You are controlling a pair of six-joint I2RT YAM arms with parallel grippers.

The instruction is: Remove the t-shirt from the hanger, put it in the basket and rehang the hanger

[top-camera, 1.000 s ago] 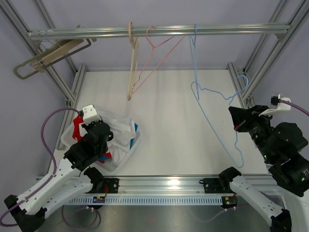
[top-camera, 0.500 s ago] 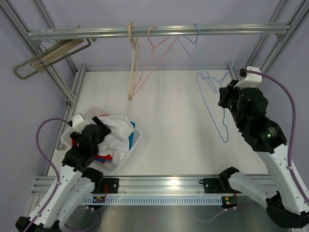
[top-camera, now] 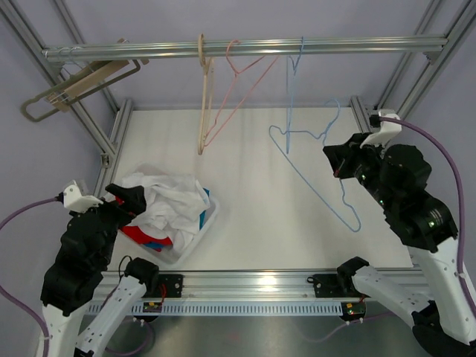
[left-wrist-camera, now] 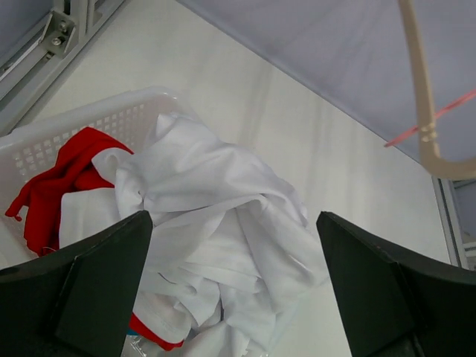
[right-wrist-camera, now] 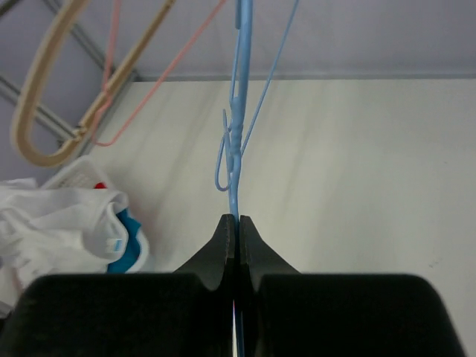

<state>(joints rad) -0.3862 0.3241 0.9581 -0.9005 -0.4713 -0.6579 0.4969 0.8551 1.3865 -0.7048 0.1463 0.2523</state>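
The white t-shirt lies crumpled in the basket on the worktop's left side, off the blue hanger. The left tool hovers by it, fingers spread wide. The right tool pinches the hanger's wire, its hook clear of the rail.

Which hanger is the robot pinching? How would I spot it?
Find the metal rail across the top, where three hangers dangle side by side. The one held off the rail, to their right, its wire pinched in the right pincer, is the blue hanger. Its neighbours are another thin blue wire hanger, a pink hanger and a wooden hanger.
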